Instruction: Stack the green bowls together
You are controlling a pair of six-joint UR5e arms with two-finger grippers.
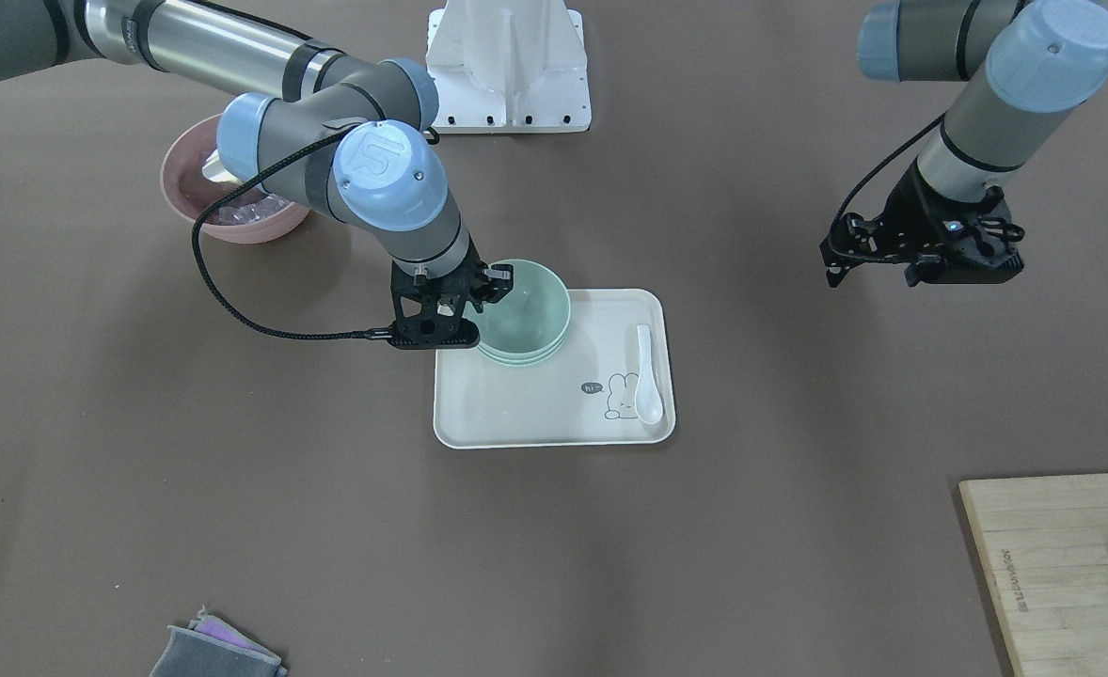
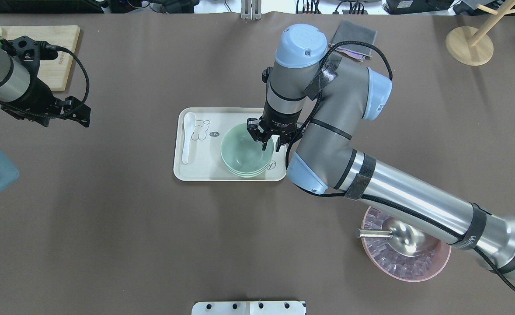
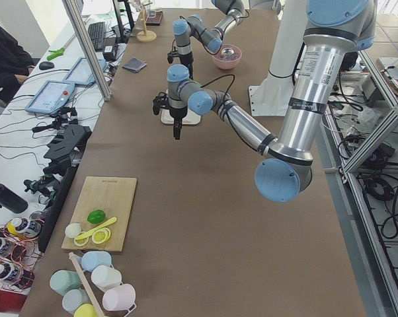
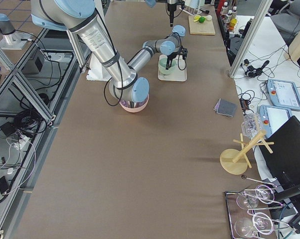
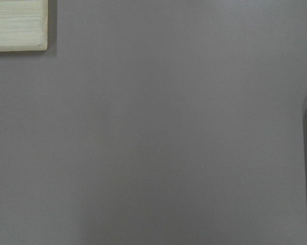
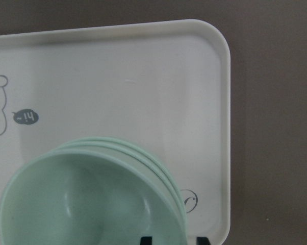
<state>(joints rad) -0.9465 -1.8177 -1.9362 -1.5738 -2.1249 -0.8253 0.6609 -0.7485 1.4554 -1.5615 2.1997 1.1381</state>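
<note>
Three green bowls point(image 2: 242, 153) are nested in one stack on a cream tray point(image 2: 205, 168) at the middle of the counter point(image 2: 109, 227); a white spoon point(image 2: 187, 136) is laid at the tray's other end, apart from them; the right claw point(image 2: 271, 144) is set narrowly parted astride the top bowl's rim, one finger inside and one outside, not clamped; the left claw point(image 2: 85, 117) is hung over bare counter, well apart, and it is parted wide.
</note>
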